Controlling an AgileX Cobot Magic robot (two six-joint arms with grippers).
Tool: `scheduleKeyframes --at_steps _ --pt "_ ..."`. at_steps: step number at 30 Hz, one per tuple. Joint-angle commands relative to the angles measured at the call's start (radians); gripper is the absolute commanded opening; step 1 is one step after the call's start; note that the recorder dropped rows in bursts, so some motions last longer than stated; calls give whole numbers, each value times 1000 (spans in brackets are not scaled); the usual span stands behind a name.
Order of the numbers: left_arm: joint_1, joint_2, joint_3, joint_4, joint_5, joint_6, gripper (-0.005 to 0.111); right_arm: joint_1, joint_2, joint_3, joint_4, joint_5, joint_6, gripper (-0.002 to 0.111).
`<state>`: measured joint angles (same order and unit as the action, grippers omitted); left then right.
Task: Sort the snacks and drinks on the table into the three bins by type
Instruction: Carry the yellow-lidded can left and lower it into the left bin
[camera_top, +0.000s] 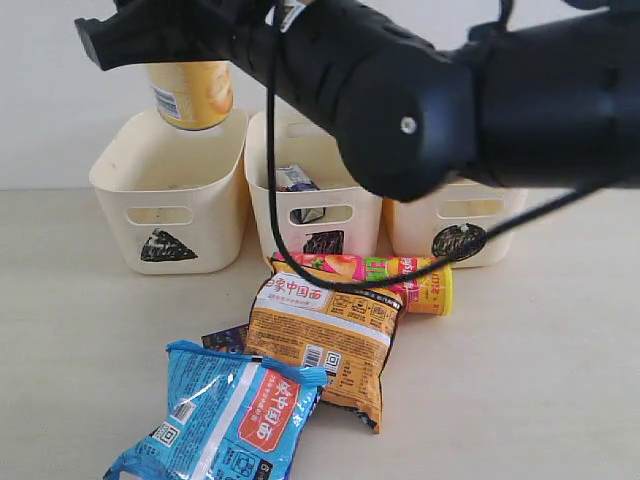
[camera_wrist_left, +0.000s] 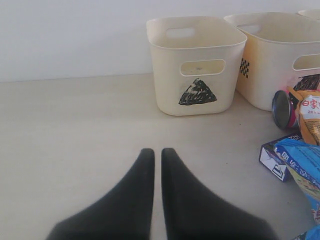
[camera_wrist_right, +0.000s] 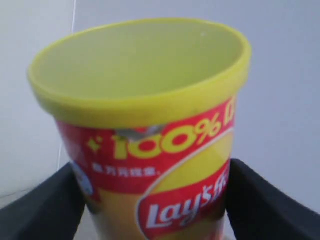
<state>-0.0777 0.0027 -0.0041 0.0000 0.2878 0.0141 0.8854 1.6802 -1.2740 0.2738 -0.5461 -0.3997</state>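
Observation:
My right gripper (camera_top: 185, 60) (camera_wrist_right: 155, 200) reaches across to the far left, shut on the yellow-red Lay's tube (camera_top: 190, 95) (camera_wrist_right: 150, 145). It holds the tube upright just above the triangle bin (camera_top: 165, 205) (camera_wrist_left: 195, 70). The square bin (camera_top: 312, 215) in the middle has a white and blue carton (camera_top: 297, 180) inside. The circle bin (camera_top: 455, 225) is on the right. In front of the bins lie the pink tube (camera_top: 365, 268), the orange bag (camera_top: 320, 335), the blue bag (camera_top: 225, 420) and a dark purple carton (camera_top: 225, 338). My left gripper (camera_wrist_left: 157, 152) is shut and empty above bare table.
The right arm's black bulk (camera_top: 430, 95) spans the upper part of the exterior view, and its cable (camera_top: 275, 220) hangs in front of the middle bin. A white wall stands behind the bins. Bare tabletop (camera_wrist_left: 75, 130) lies left of the triangle bin.

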Motion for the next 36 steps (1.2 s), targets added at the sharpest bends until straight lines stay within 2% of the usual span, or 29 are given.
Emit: scheduleKeyframes --at_steps 1,5,10,23,27,36 --pt "-1 -3 4 0 -4 -7 4 -63 124 -171 8 80 74 1" --pt "-1 -3 4 0 -4 -7 4 -77 249 -330 3 154 218 1" --pt "-1 -3 4 0 -4 -7 4 -77 432 -561 1 235 209 1" --pt "-1 -3 4 0 -4 -7 4 -116 792 -1014 64 413 124 1" --pt "-1 -3 4 0 -4 -7 4 -129 866 -1094 167 451 64 1" --pt "-1 -3 4 0 -4 -7 4 -132 929 -1122 193 495 17 3"
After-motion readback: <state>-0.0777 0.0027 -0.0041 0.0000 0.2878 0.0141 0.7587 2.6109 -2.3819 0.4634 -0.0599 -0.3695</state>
